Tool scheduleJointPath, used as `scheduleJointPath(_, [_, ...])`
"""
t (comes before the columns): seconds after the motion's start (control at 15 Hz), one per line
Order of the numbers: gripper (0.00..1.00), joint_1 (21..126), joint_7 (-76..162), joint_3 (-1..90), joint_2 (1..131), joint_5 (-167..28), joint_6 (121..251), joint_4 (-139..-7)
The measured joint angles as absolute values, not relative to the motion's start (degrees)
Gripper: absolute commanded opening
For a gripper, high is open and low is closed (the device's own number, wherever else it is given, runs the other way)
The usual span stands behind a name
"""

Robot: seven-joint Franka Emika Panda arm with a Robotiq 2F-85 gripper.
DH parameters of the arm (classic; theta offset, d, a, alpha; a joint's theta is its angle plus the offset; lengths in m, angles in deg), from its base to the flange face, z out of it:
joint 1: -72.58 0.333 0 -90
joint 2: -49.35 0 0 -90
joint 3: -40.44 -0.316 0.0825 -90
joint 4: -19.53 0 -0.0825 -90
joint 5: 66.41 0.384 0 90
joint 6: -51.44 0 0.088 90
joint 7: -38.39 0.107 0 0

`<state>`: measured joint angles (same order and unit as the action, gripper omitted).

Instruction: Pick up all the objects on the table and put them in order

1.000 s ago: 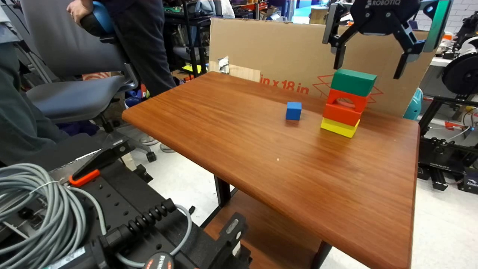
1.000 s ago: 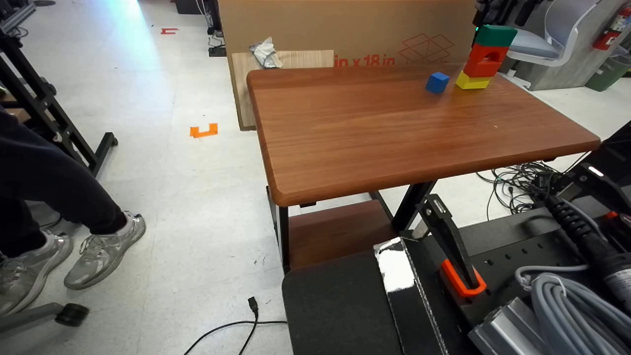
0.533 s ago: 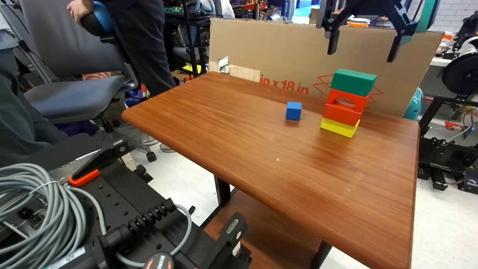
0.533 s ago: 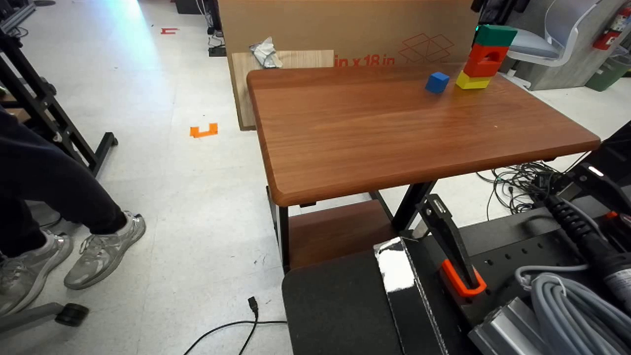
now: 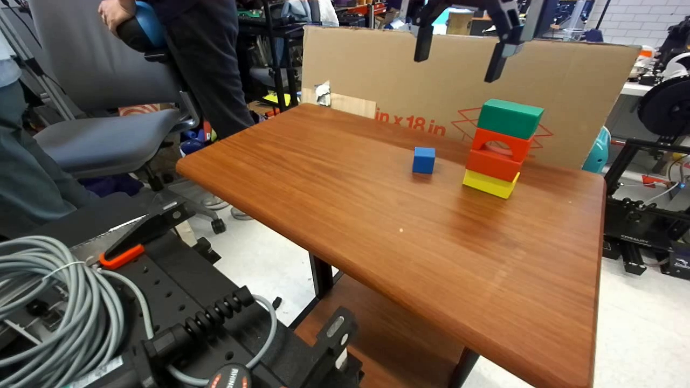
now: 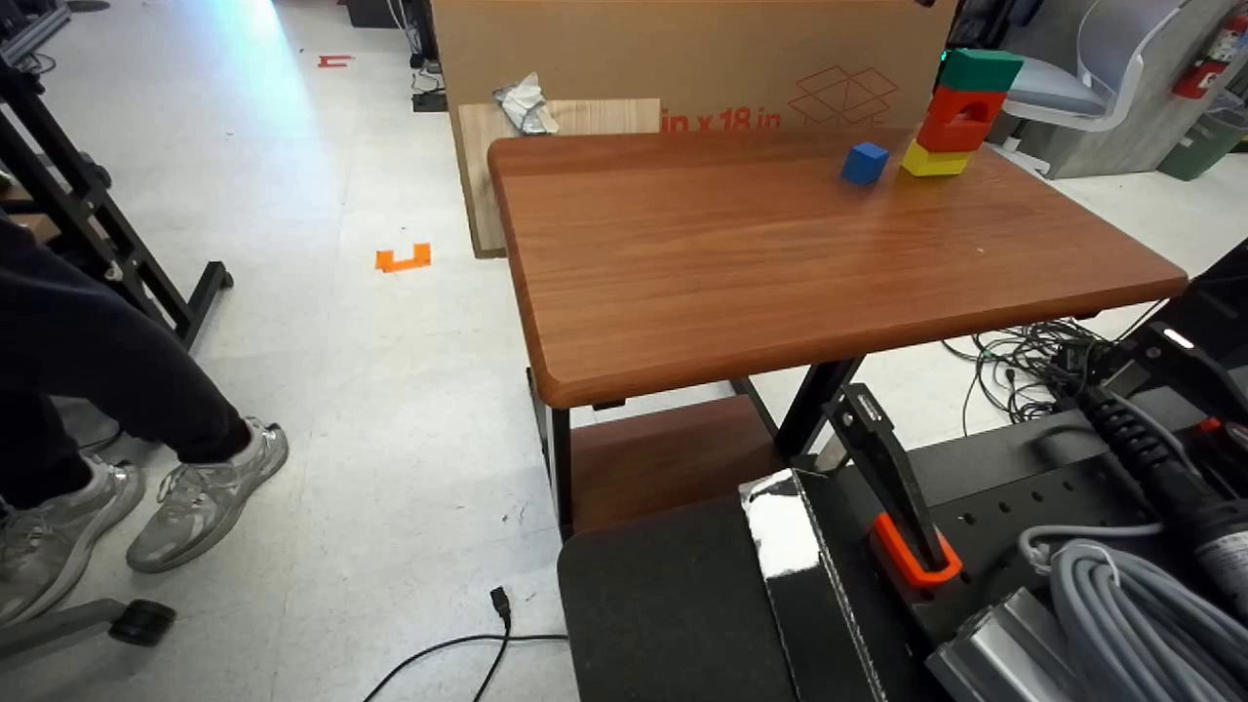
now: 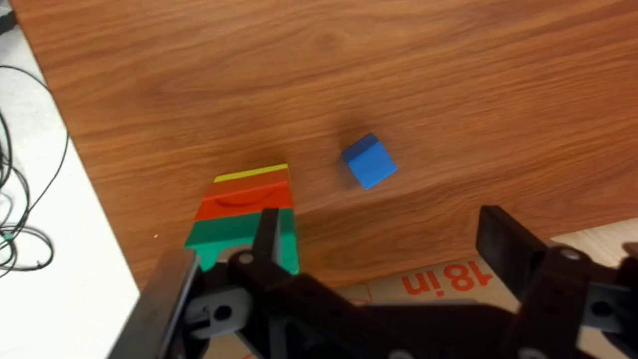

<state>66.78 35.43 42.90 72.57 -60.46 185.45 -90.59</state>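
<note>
A stack stands upright at the table's far side: a yellow block (image 5: 489, 184) at the bottom, a red block (image 5: 490, 164), a red arch (image 5: 520, 148), and a green block (image 5: 511, 119) on top. A blue cube (image 5: 423, 160) sits alone on the table beside the stack, apart from it; it also shows in the wrist view (image 7: 370, 162). My gripper (image 5: 456, 70) is wide open and empty, above the table, higher than the stack. In the wrist view, my gripper's (image 7: 381, 212) finger on the picture's left covers part of the green block (image 7: 234, 234); the cube lies beyond the fingertips, between them sideways.
The brown table (image 5: 377, 215) has a cardboard sheet (image 5: 366, 64) standing along its far edge. A black cart (image 6: 673, 604) with clamps and coiled cable stands at the near side. A person stands by a grey chair (image 5: 102, 129) to the side.
My open gripper has moved away from above the stack, up and then leftward in an exterior view, toward the blue cube's side. The stack and the cube have not moved.
</note>
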Motion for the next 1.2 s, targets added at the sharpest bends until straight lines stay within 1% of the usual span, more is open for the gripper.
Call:
scheduleJointPath(0.27, [1.00, 67.2, 33.4, 40.2, 73.5, -59.5, 185.7, -92.6])
scheduleJointPath(0.53, [1.00, 68.6, 30.8, 39.6, 73.9, -61.8, 187.9, -93.8])
scheduleJointPath(1.2, [1.00, 72.0, 31.6, 43.0, 78.8, -78.5, 194.3, -92.9])
